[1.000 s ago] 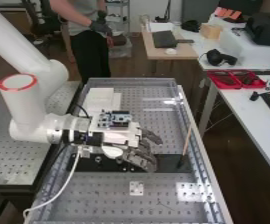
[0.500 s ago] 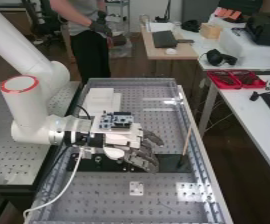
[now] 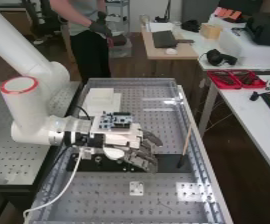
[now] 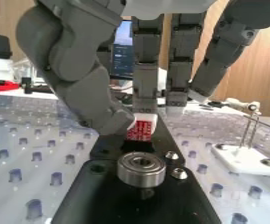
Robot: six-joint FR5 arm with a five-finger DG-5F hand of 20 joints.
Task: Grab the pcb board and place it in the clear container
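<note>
At the near end of the perforated bench (image 3: 106, 200), noted a small pale plate (image 3: 137, 188), well apart from the work. Beyond it, saw a black base (image 3: 172, 162) laid crosswise, left to right, with a steel bearing (image 4: 141, 170) on it, beside silvery screws (image 4: 179, 173). Past the bearing as seen from the wrist, made out a red board (image 4: 139, 131), judged to be the pcb, roughly upright over the base, with the hand (image 3: 140, 156) close about it. Could not tell whether open, closed or gripping. Took the step in hand to be securing the board; would have lined up squarely with its edges, pressed lightly and evenly, then lifted straight up before any sideways travel, so as not to flex it or knock the bearing. Found it small and flat-faced, red with whitish print, pale along the top, probably thin and stiff. Behind, above the hand, saw a blue-and-white circuit board (image 3: 116, 120), apparently part of the rig and best left alone. Farther off, to the left, noted white blocks (image 3: 102, 100).
</note>
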